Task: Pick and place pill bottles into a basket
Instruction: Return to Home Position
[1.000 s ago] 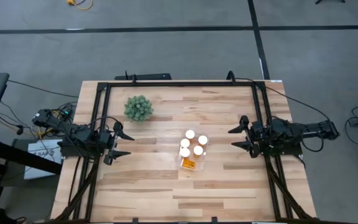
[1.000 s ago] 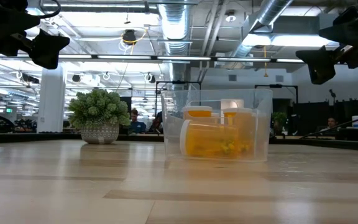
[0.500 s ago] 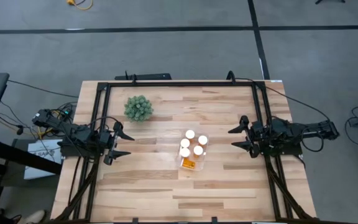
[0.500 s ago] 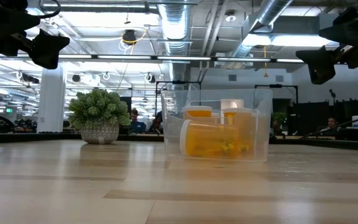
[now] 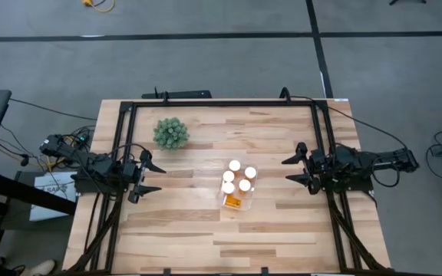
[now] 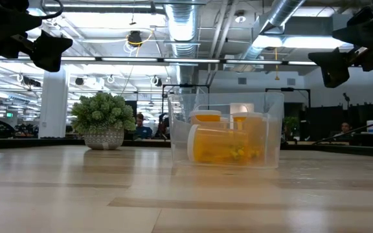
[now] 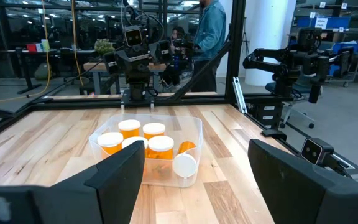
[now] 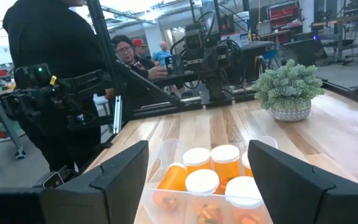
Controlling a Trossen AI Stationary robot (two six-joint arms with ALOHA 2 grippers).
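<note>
Bottles (image 5: 245, 185) crowd the basket (image 6: 274, 123), one lying flat in low view; left gripper (image 5: 159, 179), right gripper (image 5: 286, 171): jaws released.

Hardly any text can be read anywhere. Far beyond the jaws of the left gripper (image 7: 194, 158), small blue signs (image 7: 324, 5) high in the room are too small to read.

The wooden table (image 5: 198, 230) stands on a grey floor (image 5: 206, 65) with black lines (image 5: 206, 36) across it, and the big room behind has a white pillar (image 6: 54, 103), shiny round pipes (image 6: 177, 29) and long bright lights (image 6: 109, 8) up on the ceiling.
</note>
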